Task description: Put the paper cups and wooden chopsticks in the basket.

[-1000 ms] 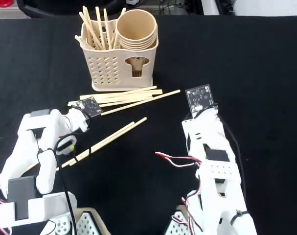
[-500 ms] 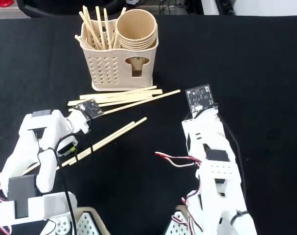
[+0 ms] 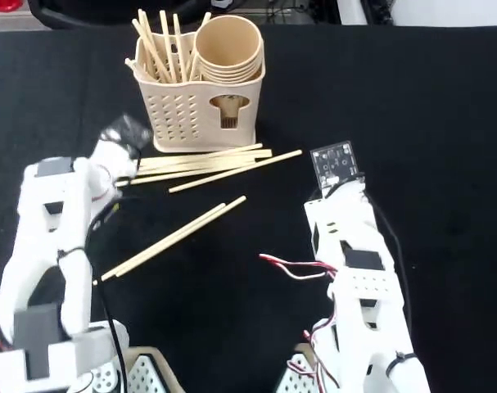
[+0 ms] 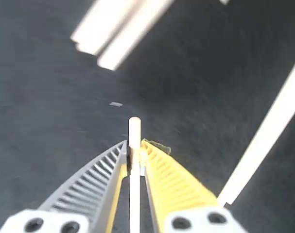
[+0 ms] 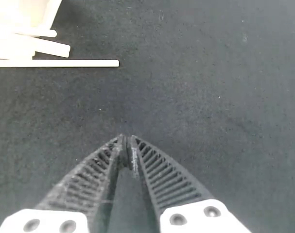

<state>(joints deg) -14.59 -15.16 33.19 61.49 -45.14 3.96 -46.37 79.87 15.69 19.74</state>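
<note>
Left arm sat extended beside the basket (image 3: 176,123). Left tool (image 4: 134,149) was clamped on one pale wooden chopstick (image 4: 134,127), over the black table (image 3: 445,123) near the loose chopsticks (image 3: 211,164). Right tool (image 5: 126,143) was closed, empty.

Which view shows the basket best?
The high view: the whole basket stands there, cups and chopsticks inside. The right wrist view catches a corner of it.

A black cloth (image 3: 445,123) is covering the table; past its far edge, at eleven o'clock, a red object (image 3: 6,4) is lying on a pale surface (image 3: 19,22)
</note>
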